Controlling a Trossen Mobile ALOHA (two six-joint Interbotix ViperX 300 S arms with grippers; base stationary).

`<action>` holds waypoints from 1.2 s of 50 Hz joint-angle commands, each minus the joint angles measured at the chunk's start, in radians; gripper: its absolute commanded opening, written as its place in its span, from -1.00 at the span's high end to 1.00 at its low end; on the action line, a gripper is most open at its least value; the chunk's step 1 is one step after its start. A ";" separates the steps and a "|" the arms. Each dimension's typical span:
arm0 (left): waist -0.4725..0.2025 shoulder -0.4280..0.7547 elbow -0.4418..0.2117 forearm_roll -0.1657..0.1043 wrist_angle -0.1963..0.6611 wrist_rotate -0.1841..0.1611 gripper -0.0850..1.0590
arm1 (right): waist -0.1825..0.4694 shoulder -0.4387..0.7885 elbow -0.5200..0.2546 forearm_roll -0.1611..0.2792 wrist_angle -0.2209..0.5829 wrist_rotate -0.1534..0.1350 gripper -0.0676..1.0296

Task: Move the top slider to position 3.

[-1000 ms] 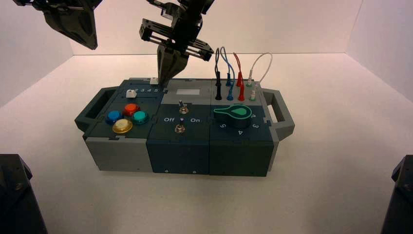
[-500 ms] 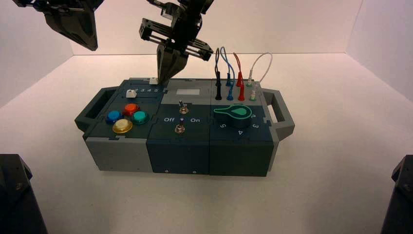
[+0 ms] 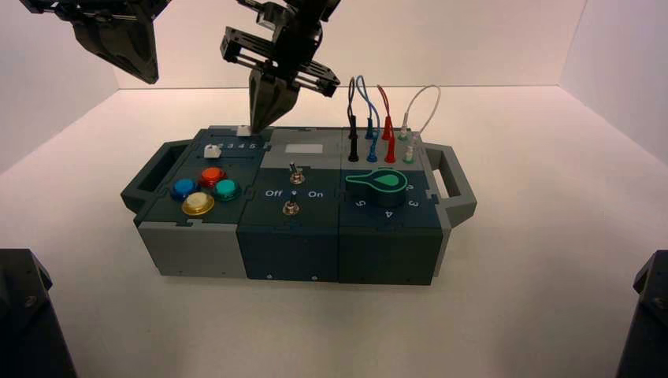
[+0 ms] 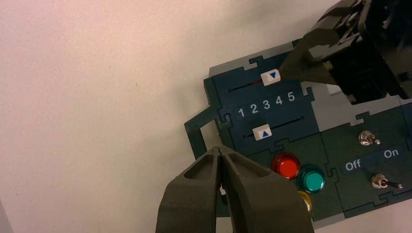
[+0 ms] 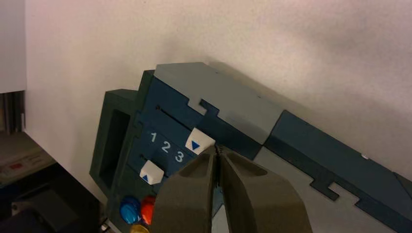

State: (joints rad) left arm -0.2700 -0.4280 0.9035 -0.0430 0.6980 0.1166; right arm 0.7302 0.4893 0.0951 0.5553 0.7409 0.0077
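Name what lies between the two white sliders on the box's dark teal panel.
In the left wrist view, the printed digit row 1 2 3 4 5 lies between the top slider and the lower slider. The right pincer touches the top slider.

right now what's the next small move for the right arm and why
Probably a slight further nudge toward the lower digits. In the left wrist view the top slider sits over the gap between 3 and 4, and the shut right gripper is pressed against its side. The left gripper waits above.

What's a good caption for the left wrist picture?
Right gripper nudges the top slider near position 4.
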 commanded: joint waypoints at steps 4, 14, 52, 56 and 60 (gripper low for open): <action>-0.005 -0.005 -0.011 0.000 -0.005 0.003 0.90 | 0.008 -0.008 -0.052 0.006 0.015 0.000 0.92; -0.005 -0.002 -0.012 0.000 -0.005 0.003 0.90 | 0.012 0.005 -0.072 0.008 0.029 0.002 0.92; -0.005 0.014 -0.012 -0.002 -0.003 0.000 0.90 | 0.014 0.014 -0.081 0.008 0.025 0.000 0.92; -0.005 0.014 -0.011 -0.002 -0.003 0.002 0.90 | 0.014 0.015 -0.078 0.008 0.025 0.002 0.92; -0.005 0.014 -0.011 -0.002 -0.002 0.000 0.90 | 0.014 0.015 -0.077 0.008 0.026 0.005 0.92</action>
State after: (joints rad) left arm -0.2684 -0.4080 0.9035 -0.0445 0.6995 0.1150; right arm 0.7378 0.5262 0.0414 0.5568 0.7685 0.0077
